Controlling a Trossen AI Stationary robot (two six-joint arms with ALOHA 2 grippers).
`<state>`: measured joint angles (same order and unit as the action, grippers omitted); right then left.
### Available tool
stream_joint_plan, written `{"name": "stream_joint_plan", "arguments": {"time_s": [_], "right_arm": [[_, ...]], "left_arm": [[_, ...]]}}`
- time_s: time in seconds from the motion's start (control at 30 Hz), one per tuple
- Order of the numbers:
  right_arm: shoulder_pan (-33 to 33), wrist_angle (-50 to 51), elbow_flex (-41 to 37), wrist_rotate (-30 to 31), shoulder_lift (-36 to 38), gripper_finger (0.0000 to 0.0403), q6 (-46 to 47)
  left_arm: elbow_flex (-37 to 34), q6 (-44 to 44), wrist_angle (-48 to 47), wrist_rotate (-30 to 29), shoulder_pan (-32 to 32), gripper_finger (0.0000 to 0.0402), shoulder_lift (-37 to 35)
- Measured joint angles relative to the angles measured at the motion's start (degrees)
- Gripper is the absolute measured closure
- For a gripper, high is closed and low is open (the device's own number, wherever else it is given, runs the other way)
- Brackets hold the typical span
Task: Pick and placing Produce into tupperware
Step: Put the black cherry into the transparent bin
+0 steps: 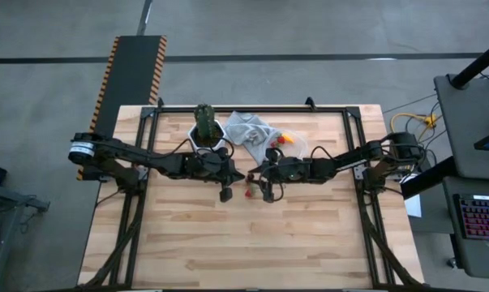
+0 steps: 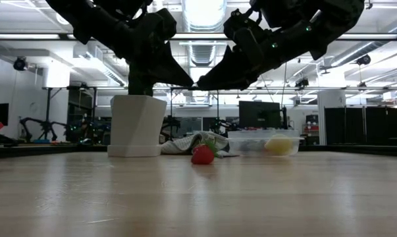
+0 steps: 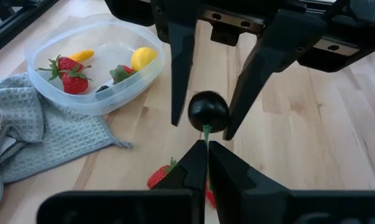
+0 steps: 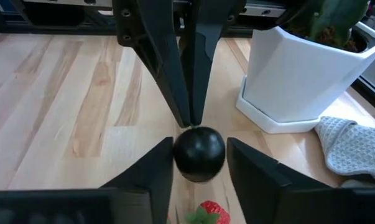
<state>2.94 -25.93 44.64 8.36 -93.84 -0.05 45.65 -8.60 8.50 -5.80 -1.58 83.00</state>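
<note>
Mid-handover above the table (image 1: 309, 235): dark round piece (image 4: 199, 153) hanging by its green stem (image 3: 206, 131), pinched in the closed left claw (image 3: 206, 149), sitting between the parted fingers of the right claw (image 4: 199, 158), not yet gripped. Both claws tip to tip; right arm nearer the tupperware (image 3: 94, 68), already holding strawberries, a lemon and an orange piece. Two loose strawberries (image 2: 202, 155) directly below. No readable writing or brands.
</note>
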Motion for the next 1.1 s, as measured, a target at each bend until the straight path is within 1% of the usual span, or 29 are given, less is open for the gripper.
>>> {"name": "stream_joint_plan", "arguments": {"time_s": [0.13, 0.2, 0.83, 1.1], "right_arm": [[0.0, 0.04, 0.0, 0.0, 0.0, 0.03, -0.77], [0.0, 0.07, 0.0, 0.0, 0.0, 0.0311, -1.09], [0.02, 0.42, -0.02, 0.48, 0.04, 0.0311, -1.51], [0.02, 0.46, -0.04, 0.53, 0.04, 0.0311, -1.49]], "left_arm": [[0.0, 0.02, -0.01, -0.02, 0.02, 0.0402, 0.02], [-0.02, 0.02, -0.02, -0.02, 0.02, 0.0402, 0.02], [0.15, 0.0, 0.03, 0.0, 0.02, 0.0402, 0.02], [0.28, 0.0, 0.01, 0.92, 0.0, 0.0401, 0.02]]}}
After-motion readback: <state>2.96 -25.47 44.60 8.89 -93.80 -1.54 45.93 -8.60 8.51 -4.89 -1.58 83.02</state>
